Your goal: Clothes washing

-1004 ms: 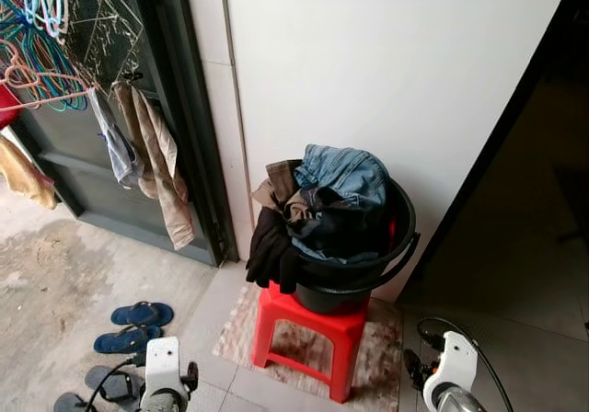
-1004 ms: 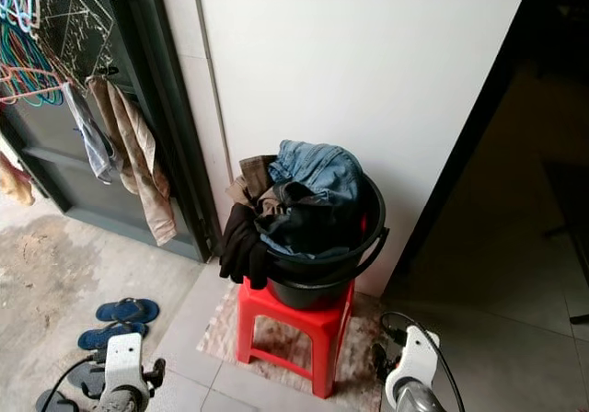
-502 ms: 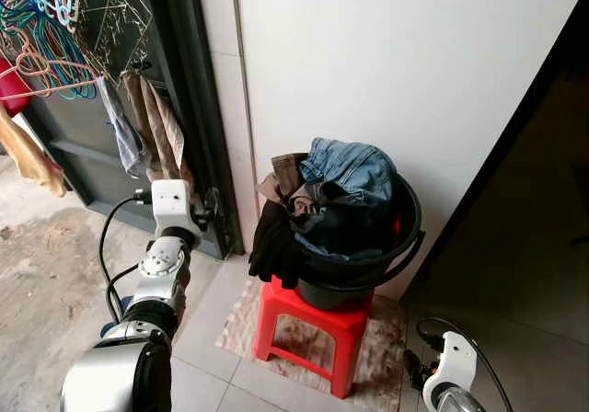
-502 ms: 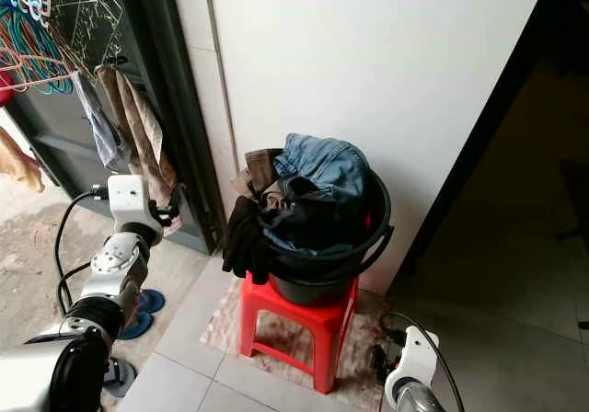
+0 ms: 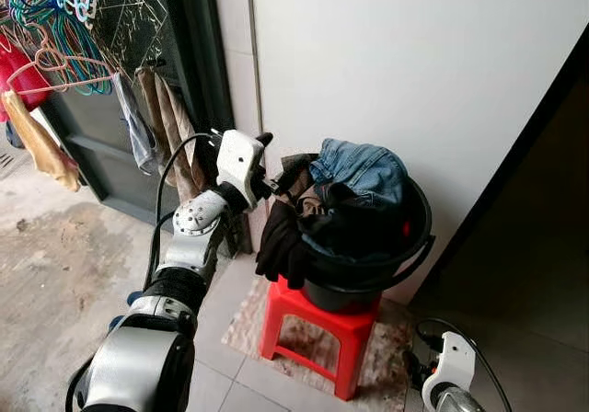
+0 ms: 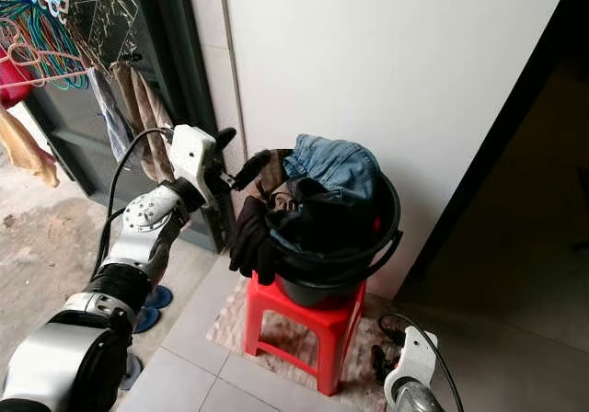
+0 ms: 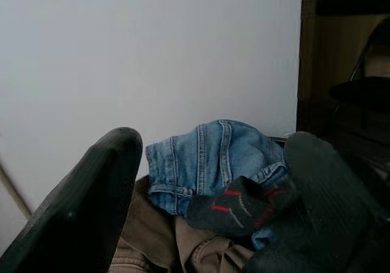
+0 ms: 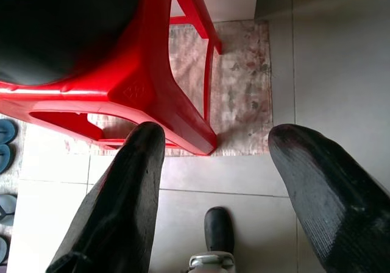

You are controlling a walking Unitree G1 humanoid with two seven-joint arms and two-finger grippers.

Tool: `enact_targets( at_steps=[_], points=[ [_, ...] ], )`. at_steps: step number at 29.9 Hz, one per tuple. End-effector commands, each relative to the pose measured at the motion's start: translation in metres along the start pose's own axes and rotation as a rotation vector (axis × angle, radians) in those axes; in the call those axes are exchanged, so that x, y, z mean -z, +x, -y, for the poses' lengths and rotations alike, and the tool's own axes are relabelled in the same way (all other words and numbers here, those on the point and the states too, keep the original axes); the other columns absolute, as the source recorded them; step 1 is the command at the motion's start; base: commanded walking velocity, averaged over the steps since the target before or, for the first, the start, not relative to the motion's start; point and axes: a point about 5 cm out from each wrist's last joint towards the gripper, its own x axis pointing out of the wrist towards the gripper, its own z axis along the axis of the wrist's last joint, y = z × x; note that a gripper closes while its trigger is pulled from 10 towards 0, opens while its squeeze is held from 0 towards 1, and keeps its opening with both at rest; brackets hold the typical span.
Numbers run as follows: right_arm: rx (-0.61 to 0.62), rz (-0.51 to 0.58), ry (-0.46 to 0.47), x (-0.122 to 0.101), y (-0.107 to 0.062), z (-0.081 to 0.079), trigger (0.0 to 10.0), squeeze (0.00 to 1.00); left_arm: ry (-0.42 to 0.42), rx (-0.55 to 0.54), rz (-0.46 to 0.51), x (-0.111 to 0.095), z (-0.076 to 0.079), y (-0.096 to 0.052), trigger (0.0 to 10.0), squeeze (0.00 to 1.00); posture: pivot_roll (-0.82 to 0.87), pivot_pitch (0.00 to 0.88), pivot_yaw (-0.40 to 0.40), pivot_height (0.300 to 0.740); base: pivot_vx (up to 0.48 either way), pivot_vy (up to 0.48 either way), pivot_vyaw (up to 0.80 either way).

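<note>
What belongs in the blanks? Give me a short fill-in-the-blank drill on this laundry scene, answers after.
1. The black bucket of clothes stands on a ____ plastic stool.
2. The left gripper, fingers open, reaches toward the ____.
3. On top of the pile lies a pair of blue ____.
4. The right gripper hangs low over the ____ floor.

Answers: red; bucket; jeans; tiled

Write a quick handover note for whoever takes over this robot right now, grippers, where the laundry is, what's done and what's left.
Left gripper: open, raised at the left side of the black bucket, holding nothing.
Right gripper: open, hanging low beside the red stool, idle.
Laundry: the bucket sits on the stool against the white wall, piled with clothes; jeans on top, a dark garment draped over the rim.
Done: left arm brought up to the pile.
Left: grasp a garment, lift the clothes out and wash them.
</note>
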Motion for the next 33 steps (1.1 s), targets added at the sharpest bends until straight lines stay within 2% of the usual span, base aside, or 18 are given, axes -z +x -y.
enact_targets(
  at_steps=[1,5,7,8,11,12,14,19,20,22,23,24,25,26,27,29,30,33],
  points=[
    [0.003,0.000,-0.008,0.001,0.000,0.001,10.0,0.00,0.017,0.071,-0.024,0.000,0.006,0.000,10.0,1.00,0.02,0.000,-0.006,0.732,0.000,0.000,0.00],
    [0.003,-0.001,-0.010,0.000,0.000,0.001,10.0,0.00,0.062,0.141,-0.060,0.003,0.019,0.002,10.0,1.00,0.03,0.000,-0.011,0.732,0.000,0.000,0.00],
    [0.003,-0.001,-0.010,0.000,0.000,0.001,10.0,0.00,0.038,0.162,-0.057,0.003,0.024,0.004,10.0,1.00,0.03,0.000,-0.013,0.732,0.000,0.000,0.00],
    [0.002,-0.002,-0.009,0.000,0.000,0.001,10.0,0.00,0.041,0.185,-0.059,0.004,0.029,0.006,10.0,0.00,0.03,0.003,-0.013,0.732,0.000,0.000,0.00],
    [0.003,-0.002,-0.008,-0.001,0.000,0.001,10.0,0.00,0.090,0.224,-0.086,0.007,0.038,0.007,10.0,0.00,0.02,0.007,-0.012,0.732,0.000,0.000,0.00],
    [0.004,-0.002,-0.006,-0.001,0.000,0.001,10.0,0.00,0.152,0.268,-0.118,0.010,0.047,0.008,10.0,0.00,0.02,0.012,-0.013,0.732,0.000,0.000,0.00],
    [0.006,-0.002,-0.004,-0.001,0.000,0.001,10.0,0.00,0.191,0.277,-0.134,0.011,0.051,0.011,10.0,0.00,0.02,0.012,-0.013,0.732,0.000,0.000,0.00],
    [0.010,-0.001,0.002,-0.001,0.000,0.000,10.0,0.00,0.202,0.186,-0.168,0.013,0.044,0.014,10.0,0.00,0.02,0.020,-0.011,0.732,0.000,0.000,0.00],
    [0.012,0.000,0.004,-0.001,0.000,0.000,10.0,0.00,0.173,0.098,-0.165,0.015,0.036,0.014,10.0,0.00,0.02,0.020,-0.011,0.732,0.000,0.000,0.00],
    [0.012,0.000,0.004,-0.001,0.000,0.000,10.0,0.00,0.149,0.045,-0.158,0.015,0.031,0.013,10.0,0.00,0.02,0.020,-0.011,0.732,0.000,0.000,0.00],
    [0.012,0.003,0.009,-0.001,0.000,0.000,10.0,0.00,0.078,-0.051,-0.122,0.013,0.023,0.013,10.0,0.00,0.03,0.023,-0.006,0.732,0.000,0.000,0.00],
    [0.012,0.005,0.012,-0.002,0.000,0.000,10.0,0.00,0.051,-0.099,-0.107,0.012,0.019,0.012,10.0,0.00,0.03,0.023,-0.006,0.732,0.000,0.000,0.00],
    [0.012,0.005,0.013,-0.002,0.000,-0.001,10.0,0.00,0.008,-0.184,-0.099,0.012,0.010,0.010,10.0,0.00,0.02,0.021,-0.005,0.732,0.000,0.000,0.00],
    [0.011,0.006,0.014,-0.002,0.000,-0.001,10.0,0.00,-0.084,-0.393,-0.084,0.014,-0.012,0.000,10.0,0.00,0.02,0.021,-0.005,0.732,0.000,0.000,0.00],
    [0.011,0.006,0.014,-0.002,0.000,-0.001,10.0,0.00,-0.084,-0.393,-0.084,0.014,-0.012,0.000,10.0,0.00,0.02,0.021,-0.005,0.732,0.000,0.000,0.00],
    [0.010,0.009,0.015,-0.002,0.000,-0.001,10.0,0.00,-0.142,-0.546,-0.078,0.017,-0.031,-0.015,10.0,0.00,0.03,0.021,-0.008,0.732,0.000,0.000,0.00],
    [0.012,0.012,0.017,-0.002,0.001,-0.001,10.0,0.00,-0.114,-0.596,-0.080,0.019,-0.040,-0.025,10.0,0.00,0.03,0.021,-0.008,0.732,0.000,0.000,0.00],
    [0.014,0.019,0.021,-0.003,0.000,-0.001,10.0,0.00,-0.101,-0.618,-0.082,0.023,-0.044,-0.034,10.0,0.00,0.03,0.021,-0.008,0.732,0.000,0.000,0.00]
  ],
)
